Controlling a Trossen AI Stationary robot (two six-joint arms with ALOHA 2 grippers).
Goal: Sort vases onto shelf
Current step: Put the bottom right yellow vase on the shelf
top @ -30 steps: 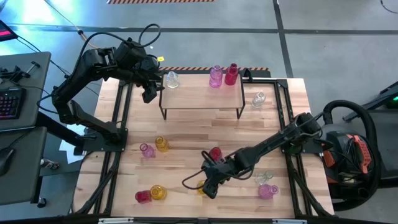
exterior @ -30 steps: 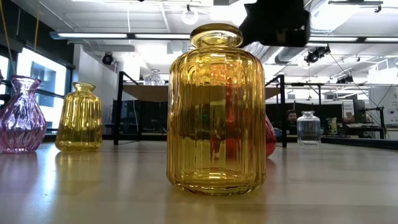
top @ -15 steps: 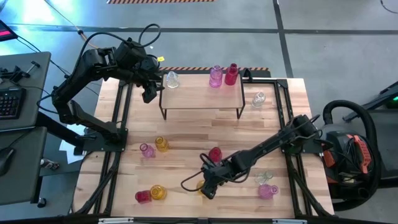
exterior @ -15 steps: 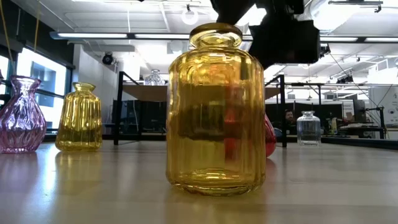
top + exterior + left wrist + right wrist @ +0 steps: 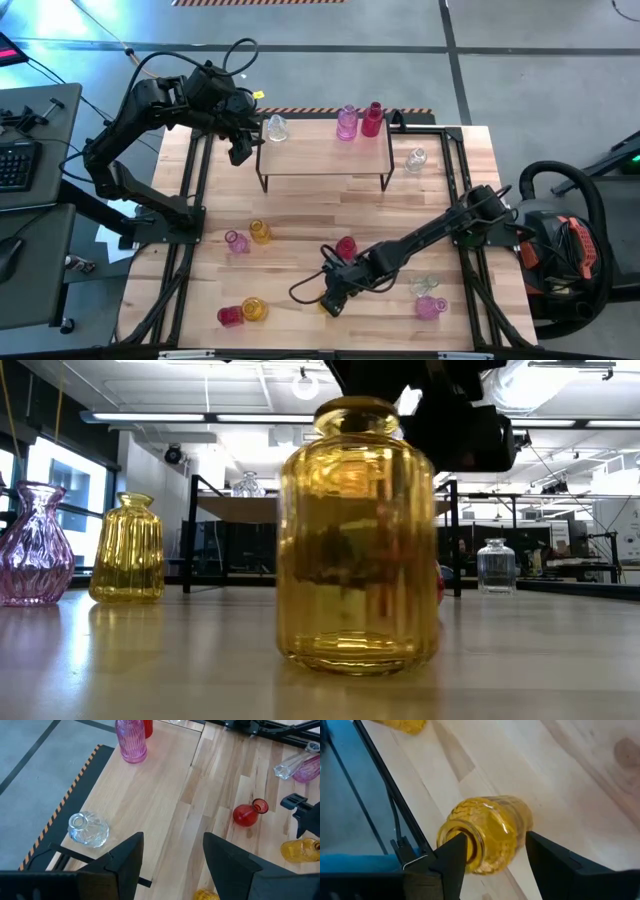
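Right end effector [image 5: 492,852] — fingers spread — straddles amber vase [image 5: 487,832].

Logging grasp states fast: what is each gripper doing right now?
Left gripper: open, holding nothing, above the shelf near a clear vase.
Right gripper: open, fingers either side of the yellow vase, not yet closed.

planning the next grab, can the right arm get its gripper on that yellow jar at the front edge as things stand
Probably yes. The right gripper is open with its fingers either side of the amber jar, which stands upright. The left gripper waits by the shelf.
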